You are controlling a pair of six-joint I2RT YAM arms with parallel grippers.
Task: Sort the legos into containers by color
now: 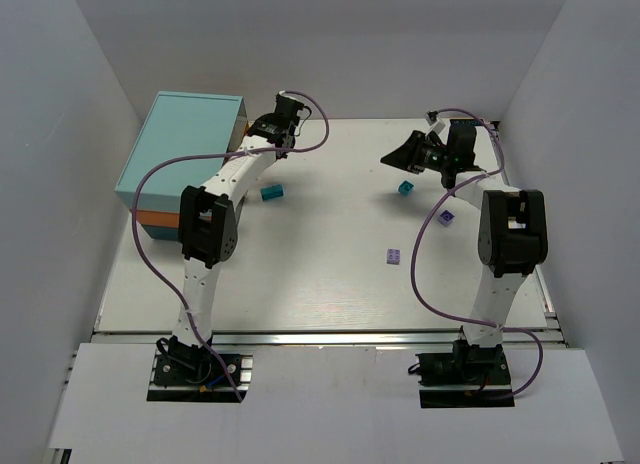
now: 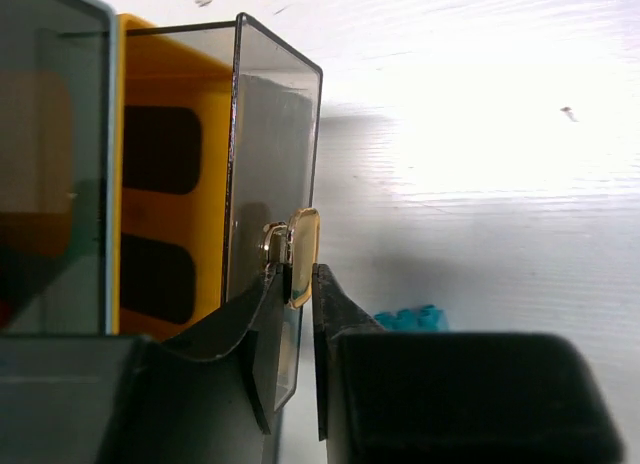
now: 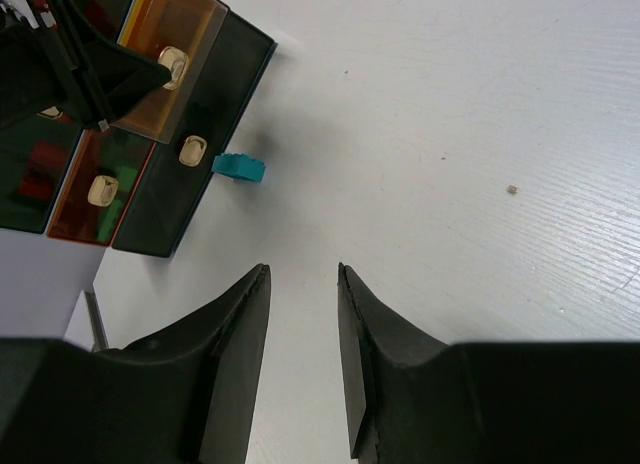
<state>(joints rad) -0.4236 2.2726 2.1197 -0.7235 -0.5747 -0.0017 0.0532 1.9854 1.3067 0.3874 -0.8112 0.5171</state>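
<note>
Left gripper (image 2: pixel 296 274): fingers pinched on the cream drawer pull (image 2: pixel 304 239) of a clear drawer (image 2: pixel 272 154) that stands out from the cabinet (image 1: pixel 180 144).
Right gripper (image 3: pixel 303 279): jaws partly apart, nothing between them, above the table (image 3: pixel 480 134).
Legos: cyan brick (image 1: pixel 272 192) by the cabinet; teal brick (image 1: pixel 406 187), purple brick (image 1: pixel 446 216) and second purple brick (image 1: pixel 395 255) lie to the right.

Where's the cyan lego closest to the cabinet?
Top view: the cyan lego lies on the table left of centre, just right of the cabinet and apart from it.
</note>
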